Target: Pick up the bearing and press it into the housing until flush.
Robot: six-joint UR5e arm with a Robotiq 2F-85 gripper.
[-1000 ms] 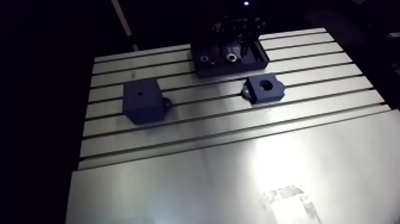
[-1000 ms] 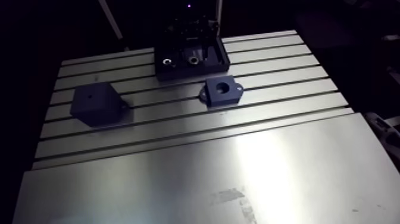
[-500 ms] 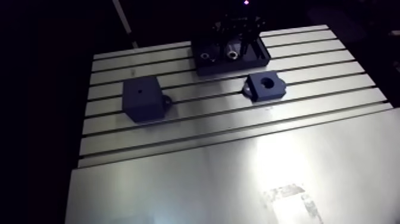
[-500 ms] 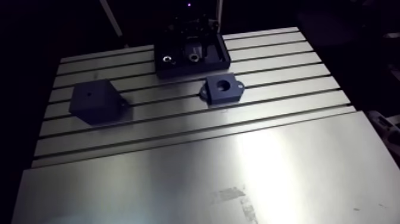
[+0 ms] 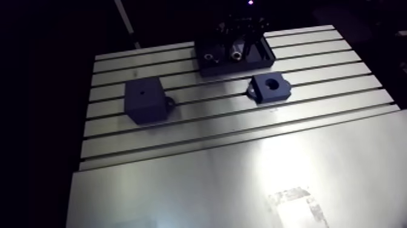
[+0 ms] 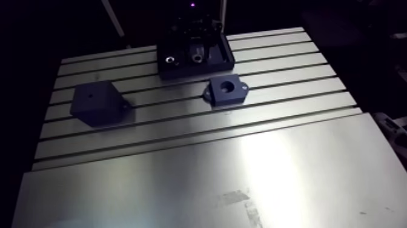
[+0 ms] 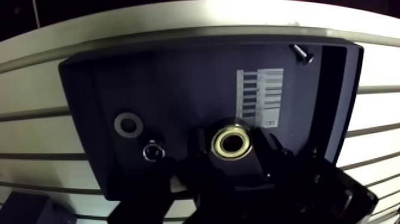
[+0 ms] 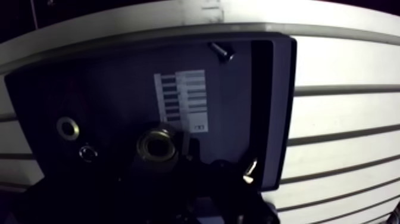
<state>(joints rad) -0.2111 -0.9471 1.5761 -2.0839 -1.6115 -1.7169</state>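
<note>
pincer (image 7: 233, 150), lowered into tray (image 7: 172, 77) around bearing (image 8: 158, 146) for pickup, grip cannot be told; housing (image 5: 276, 92) waits empty beside tray.

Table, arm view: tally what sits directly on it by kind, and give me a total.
Tray: 1
Blocks: 2, the housing and a block with a small hole
Total: 3
</note>
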